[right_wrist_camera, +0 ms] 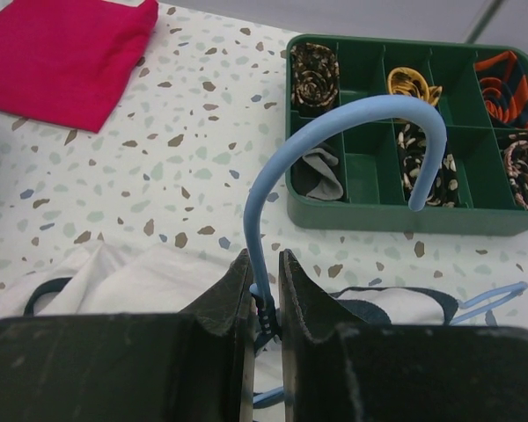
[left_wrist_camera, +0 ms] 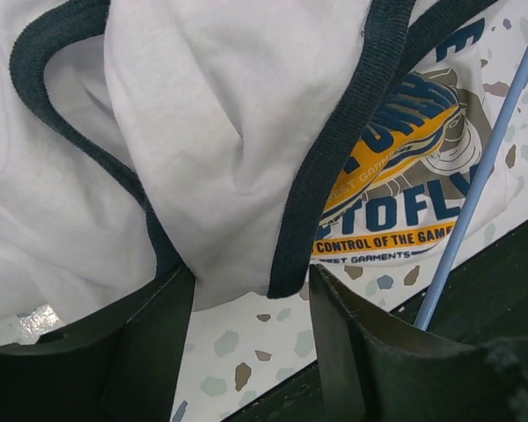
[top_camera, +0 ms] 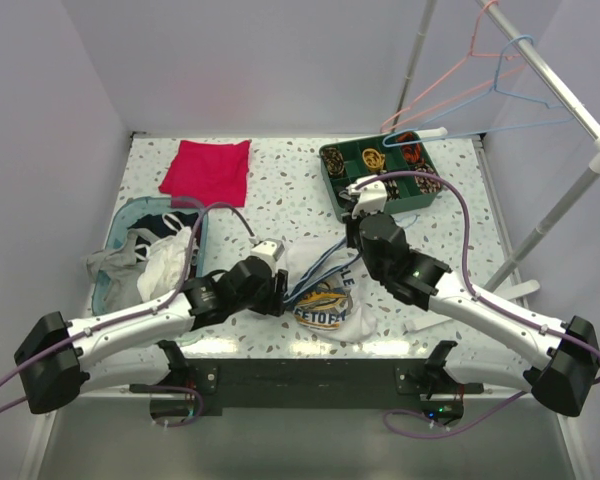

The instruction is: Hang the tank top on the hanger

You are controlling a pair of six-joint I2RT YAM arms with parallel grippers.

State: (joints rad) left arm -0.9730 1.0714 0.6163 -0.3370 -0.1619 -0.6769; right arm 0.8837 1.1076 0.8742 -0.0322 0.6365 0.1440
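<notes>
Two claws are sharing this job, and we are giving each a different part of it. Our right gripper point(right_wrist_camera: 264, 264) is pinching the hanger point(right_wrist_camera: 370, 99) at the twisted neck just below the hook. Its jaws are nearly closed on the thin blue wire, and the hook is pointing up and away. Our left gripper point(left_wrist_camera: 251, 277) is standing with its jaws apart and nothing clamped, while a navy-trimmed strap of the tank top point(left_wrist_camera: 211, 158) is lying right at its mouth. The tank top is sitting crumpled on the table point(top_camera: 270, 190) between the two arms, near the front edge, with its graphic partly showing and one hanger arm just beside it.

We are judging the shirt to be light, limp and prone to bunching, so it is likely to sag and slip off the wire. We are therefore aiming for the ribbed trim of a strap or armhole, where the cloth is thickest. We are treating the wire as springy and slick, likely to swivel in so narrow a pinch.
</notes>
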